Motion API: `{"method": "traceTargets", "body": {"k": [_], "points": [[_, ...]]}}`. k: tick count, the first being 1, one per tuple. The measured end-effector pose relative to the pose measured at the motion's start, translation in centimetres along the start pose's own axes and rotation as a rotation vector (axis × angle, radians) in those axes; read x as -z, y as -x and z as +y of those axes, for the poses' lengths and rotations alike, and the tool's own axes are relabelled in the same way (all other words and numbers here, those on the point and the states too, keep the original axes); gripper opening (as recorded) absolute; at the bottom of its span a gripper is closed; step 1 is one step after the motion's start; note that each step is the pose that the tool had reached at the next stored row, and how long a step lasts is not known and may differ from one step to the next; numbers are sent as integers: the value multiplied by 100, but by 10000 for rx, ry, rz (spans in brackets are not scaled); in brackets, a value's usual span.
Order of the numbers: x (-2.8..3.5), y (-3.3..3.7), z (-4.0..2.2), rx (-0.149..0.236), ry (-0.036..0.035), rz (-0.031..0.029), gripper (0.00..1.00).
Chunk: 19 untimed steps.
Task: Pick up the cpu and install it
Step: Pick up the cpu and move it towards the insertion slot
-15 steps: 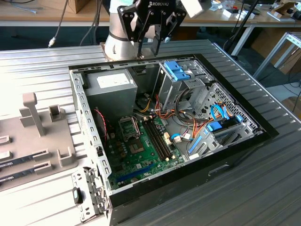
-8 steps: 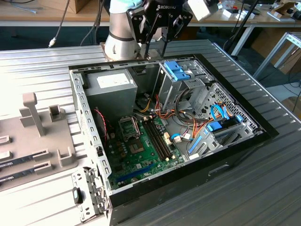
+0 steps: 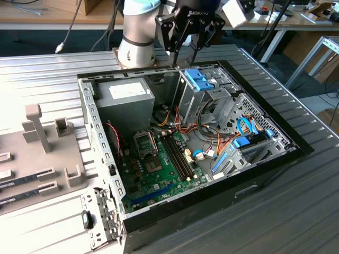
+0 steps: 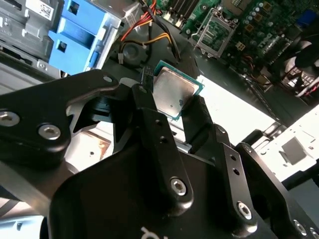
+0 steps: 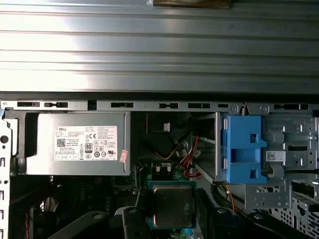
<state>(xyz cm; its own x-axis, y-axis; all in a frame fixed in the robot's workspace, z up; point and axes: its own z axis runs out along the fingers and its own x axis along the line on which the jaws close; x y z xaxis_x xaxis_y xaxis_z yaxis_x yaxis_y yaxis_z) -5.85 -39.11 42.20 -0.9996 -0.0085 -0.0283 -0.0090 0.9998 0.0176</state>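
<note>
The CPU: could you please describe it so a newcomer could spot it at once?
Find the open computer case; the arm's black tool hangs over it near the blue drive bracket. The CPU is the small flat square clamped in that tool, its silvery top and thin green rim unlike the dark parts around it.
</note>
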Motion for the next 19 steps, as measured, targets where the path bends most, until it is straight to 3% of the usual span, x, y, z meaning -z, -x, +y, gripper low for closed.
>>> {"method": "traceTargets", "body": {"k": [19], "points": [[-183, 336, -6, 0, -1, 0, 47]]}}
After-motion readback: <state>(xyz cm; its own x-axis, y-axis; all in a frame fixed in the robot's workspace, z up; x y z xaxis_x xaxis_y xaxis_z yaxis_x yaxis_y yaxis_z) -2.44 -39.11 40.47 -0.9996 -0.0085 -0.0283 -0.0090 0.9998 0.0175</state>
